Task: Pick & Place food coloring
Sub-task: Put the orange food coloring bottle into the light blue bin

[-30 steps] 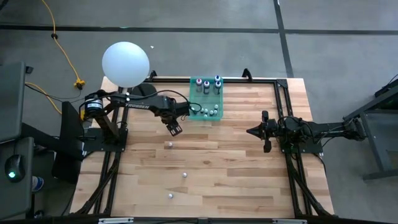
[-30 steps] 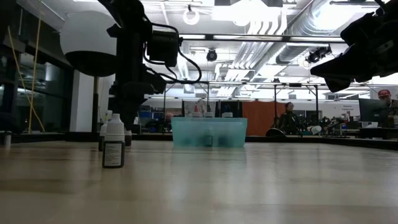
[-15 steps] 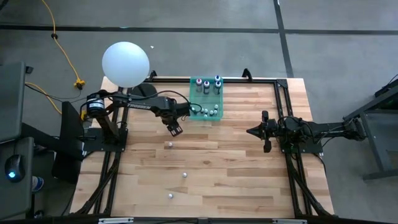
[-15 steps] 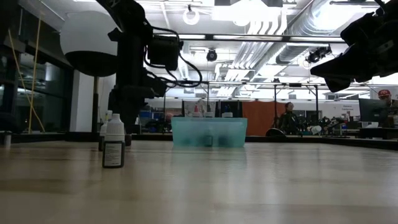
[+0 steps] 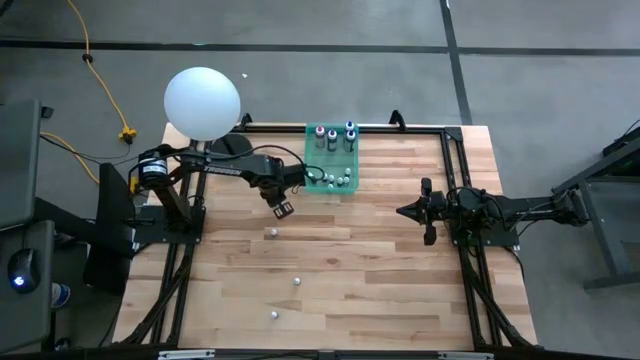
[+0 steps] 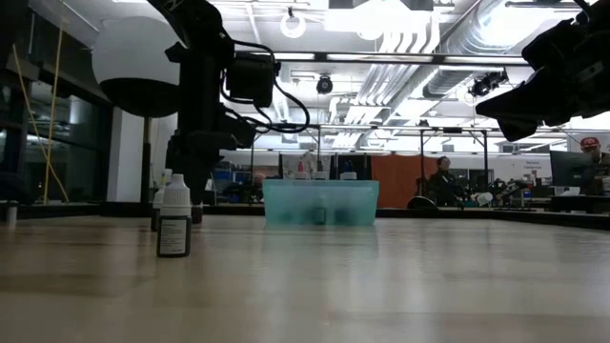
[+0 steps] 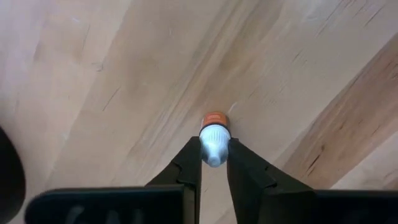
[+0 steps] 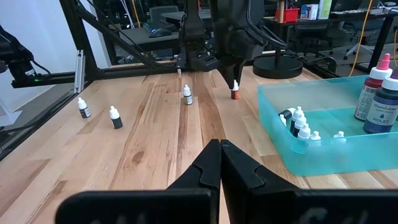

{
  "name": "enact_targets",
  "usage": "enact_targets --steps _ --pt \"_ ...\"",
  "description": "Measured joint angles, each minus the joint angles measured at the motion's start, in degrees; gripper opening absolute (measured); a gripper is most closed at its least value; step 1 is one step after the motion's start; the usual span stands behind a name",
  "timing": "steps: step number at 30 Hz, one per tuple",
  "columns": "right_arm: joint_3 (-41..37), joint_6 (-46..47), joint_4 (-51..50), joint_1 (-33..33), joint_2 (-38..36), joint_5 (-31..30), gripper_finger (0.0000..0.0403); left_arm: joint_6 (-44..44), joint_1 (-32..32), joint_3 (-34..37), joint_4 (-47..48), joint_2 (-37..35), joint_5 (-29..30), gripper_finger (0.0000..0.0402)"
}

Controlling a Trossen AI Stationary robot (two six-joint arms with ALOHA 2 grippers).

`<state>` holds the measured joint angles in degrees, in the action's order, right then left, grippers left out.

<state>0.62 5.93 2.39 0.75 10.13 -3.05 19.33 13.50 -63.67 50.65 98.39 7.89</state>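
Note:
The food coloring is a set of tiny bottles. Several lie or stand in the green tray (image 5: 332, 160) (image 8: 323, 146), with larger pink (image 8: 375, 78) and blue (image 8: 385, 102) ones at its far end. Three white-capped bottles (image 5: 273, 233) (image 5: 297, 281) (image 5: 273, 313) stand on their bases on the wood. My left gripper (image 5: 281, 208) (image 7: 214, 149) points down just left of the tray, shut on an orange-bodied bottle (image 7: 214, 127) (image 8: 235, 92). My right gripper (image 5: 425, 212) (image 8: 219, 152) waits shut at the table's right side. My left gripper pinches the white cap (image 7: 214, 144) of the orange-bodied bottle between its two fingertips (image 7: 194, 155). The fingers come from above, pointing down. The bottle stands upright below them; I cannot tell whether its base rests on the table or is just off it.
A large white ball (image 5: 202, 102) stands beyond the table's far left corner. Black frame rails (image 5: 190, 270) run along the table's left and right sides. Bare wood lies between the loose bottles and my right arm. A person (image 6: 441, 181) sits far off in the room.
My left gripper has sunk a little toward the table over the orange-bodied bottle, mostly in the first half second. The loose bottles, the tray and my right arm have kept still.

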Motion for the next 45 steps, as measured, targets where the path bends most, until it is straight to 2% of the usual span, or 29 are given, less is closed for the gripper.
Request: enact_targets --steps 7,14,28,33,45 --pt "0.00 0.00 0.00 0.00 0.00 0.00 0.0000 -1.51 0.00 -0.03 0.04 -0.55 -0.04 0.0041" --pt "0.00 0.02 0.00 0.00 -0.02 0.00 0.0000 -3.91 0.00 -1.94 2.33 -4.32 -1.22 0.0041" --pt "-0.01 0.00 -0.01 -0.01 -0.01 0.00 0.0000 -20.80 -0.52 -3.94 3.10 -13.69 -9.86 0.0040" --pt "-0.01 0.02 0.00 -0.01 -0.02 0.00 0.0000 -22.49 -0.52 -4.36 3.72 -15.77 -13.16 0.0040" --pt "0.00 0.02 0.00 0.00 -0.02 0.00 0.0000 -20.39 -0.52 -17.36 9.91 -15.38 -11.84 0.0040"
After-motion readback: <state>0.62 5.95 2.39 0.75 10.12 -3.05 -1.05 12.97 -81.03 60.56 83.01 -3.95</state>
